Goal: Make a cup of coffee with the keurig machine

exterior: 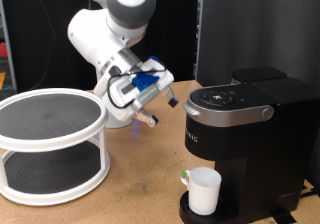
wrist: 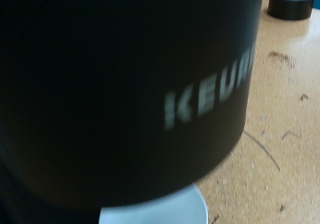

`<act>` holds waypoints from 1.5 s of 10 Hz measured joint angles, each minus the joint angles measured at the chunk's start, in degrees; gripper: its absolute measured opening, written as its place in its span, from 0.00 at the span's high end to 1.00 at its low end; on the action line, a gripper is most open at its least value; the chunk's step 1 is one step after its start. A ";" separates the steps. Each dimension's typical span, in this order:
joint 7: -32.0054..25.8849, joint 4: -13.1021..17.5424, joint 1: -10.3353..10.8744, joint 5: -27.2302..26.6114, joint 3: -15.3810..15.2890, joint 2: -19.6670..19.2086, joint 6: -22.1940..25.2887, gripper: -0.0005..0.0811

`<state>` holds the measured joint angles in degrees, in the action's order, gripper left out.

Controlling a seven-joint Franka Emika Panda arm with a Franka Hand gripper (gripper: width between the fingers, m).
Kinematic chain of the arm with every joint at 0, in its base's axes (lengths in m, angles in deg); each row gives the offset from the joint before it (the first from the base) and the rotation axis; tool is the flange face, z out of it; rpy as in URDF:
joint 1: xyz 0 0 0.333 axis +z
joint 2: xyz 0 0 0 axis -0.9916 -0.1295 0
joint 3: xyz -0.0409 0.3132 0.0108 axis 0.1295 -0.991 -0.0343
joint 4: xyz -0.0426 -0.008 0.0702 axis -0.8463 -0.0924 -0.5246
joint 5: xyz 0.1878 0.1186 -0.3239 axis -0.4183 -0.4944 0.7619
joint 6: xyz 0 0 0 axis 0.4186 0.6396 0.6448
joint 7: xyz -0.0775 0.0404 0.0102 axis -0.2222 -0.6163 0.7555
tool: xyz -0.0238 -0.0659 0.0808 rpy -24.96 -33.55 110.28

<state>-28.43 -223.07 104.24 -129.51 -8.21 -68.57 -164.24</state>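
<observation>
The keurig machine (exterior: pixel 245 124) is a large black coffee maker at the exterior view's right, with its silver-grey lid down. The white cup (exterior: pixel 205 191) stands upright on its drip tray under the spout. My gripper (exterior: pixel 160 109) hangs just to the left of the machine, lower than the lid. Its fingers are spread open with nothing between them. In the wrist view the machine's black front (wrist: pixel 120 84) with its pale lettering fills the picture. The cup's rim (wrist: pixel 150 214) shows below it. My fingers do not show there.
A white two-tier round rack (exterior: pixel 50 144) with dark mesh shelves stands at the exterior view's left. A small green patch is on the cup's handle. A black tape roll (wrist: pixel 292 1) lies on the wooden table (wrist: pixel 280 124). A dark panel stands behind the machine.
</observation>
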 joint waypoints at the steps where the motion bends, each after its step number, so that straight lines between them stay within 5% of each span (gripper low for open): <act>1: 4.58 -0.02 -0.83 4.10 0.02 2.20 1.03 0.00; 6: 9.02 0.13 -1.70 6.69 0.12 5.91 5.56 0.00; 9: 13.57 1.48 -1.70 7.18 -0.44 11.25 7.71 0.00; 15: 33.63 2.87 -4.38 21.93 -5.48 20.26 9.09 0.00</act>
<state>5.20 -220.20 99.86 -107.57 -13.70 -48.31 -155.15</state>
